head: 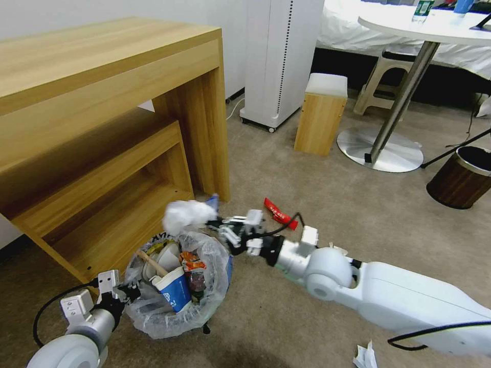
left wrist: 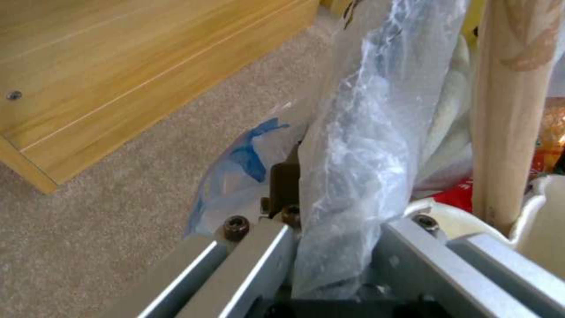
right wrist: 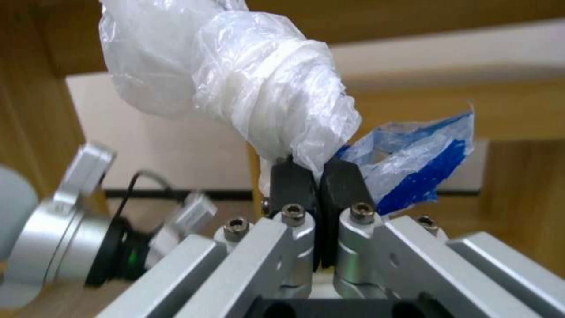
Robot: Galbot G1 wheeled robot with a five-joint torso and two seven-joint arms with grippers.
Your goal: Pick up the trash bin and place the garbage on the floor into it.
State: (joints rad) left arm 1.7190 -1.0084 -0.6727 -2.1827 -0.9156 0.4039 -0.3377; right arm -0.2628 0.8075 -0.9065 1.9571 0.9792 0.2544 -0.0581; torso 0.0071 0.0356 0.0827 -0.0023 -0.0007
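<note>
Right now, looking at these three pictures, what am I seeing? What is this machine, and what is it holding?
A two-armed robot on wheels. The wide picture comes from its head camera; the close-ups come from cameras on its wrists. Its left gripper clamps the bag-lined rim of the trash bin, already holding a paper cup, wrappers and a wooden stick. Its right gripper, jaws shut, pinches a crumpled white plastic wad above the bin. On the carpet, a red wrapper and a paper scrap remain.

Left of the trash bin (head: 176,286) the wooden desk (head: 102,128) crowds close — right of it, open floor (head: 317,204) — one red wrapper (head: 279,213) lying there.
</note>
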